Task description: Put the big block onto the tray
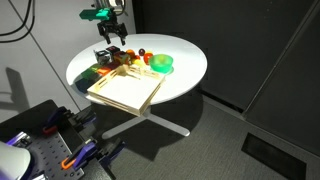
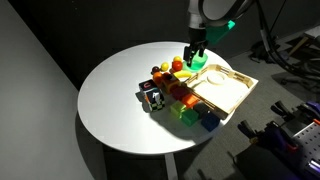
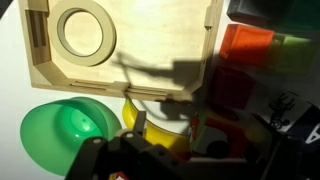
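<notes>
Well, we see a round white table (image 2: 110, 105) with a lot of toys on it. The tray (image 2: 226, 95) lies flat near the table's edge, and in the second exterior view a roll of tape lies in it. A bunch of colored blocks (image 2: 185, 105) sits right beside one side of it.

The gripper (image 1: 112, 52) hangs just past the far side of the tray, pointing down. Near it is the green dish (image 1: 161, 64).

In the wrist view we look straight down. The tray (image 3: 160, 50) fills the top, and it has a roll of tape in one corner. The green dish (image 3: 60, 130) sits just past the tray's rim. Next to the dish, also just off the rim, is the yellow banana. It is on the table, not on the tray. It is right under the gripper (dark parts of the tool cover some of it). An orange block (image 3: 245, 45) sits by the tray's other side.

The gripper's jaws are wide open, and they do not touch the banana.
</notes>
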Robot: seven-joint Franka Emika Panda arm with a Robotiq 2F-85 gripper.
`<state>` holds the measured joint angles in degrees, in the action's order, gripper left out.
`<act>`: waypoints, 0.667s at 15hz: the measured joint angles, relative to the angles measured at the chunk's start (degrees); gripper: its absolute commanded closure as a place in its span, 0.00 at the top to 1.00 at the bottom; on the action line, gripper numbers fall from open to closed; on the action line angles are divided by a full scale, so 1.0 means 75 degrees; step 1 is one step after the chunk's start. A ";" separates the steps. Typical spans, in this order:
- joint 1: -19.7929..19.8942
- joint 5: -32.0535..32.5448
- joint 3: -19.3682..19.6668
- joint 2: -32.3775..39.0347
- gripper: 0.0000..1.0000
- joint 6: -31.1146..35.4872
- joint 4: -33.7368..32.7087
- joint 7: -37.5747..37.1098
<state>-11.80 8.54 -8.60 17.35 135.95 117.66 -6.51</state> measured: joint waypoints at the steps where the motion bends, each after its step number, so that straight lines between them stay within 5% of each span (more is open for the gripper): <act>1: 0.0000 0.0000 0.0001 0.0005 1.00 0.0000 0.0000 0.0000; 10: -0.0045 -0.0010 -0.0047 0.0168 1.00 0.0062 0.0009 0.0007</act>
<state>-12.14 8.47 -8.95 18.61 136.41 117.72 -6.46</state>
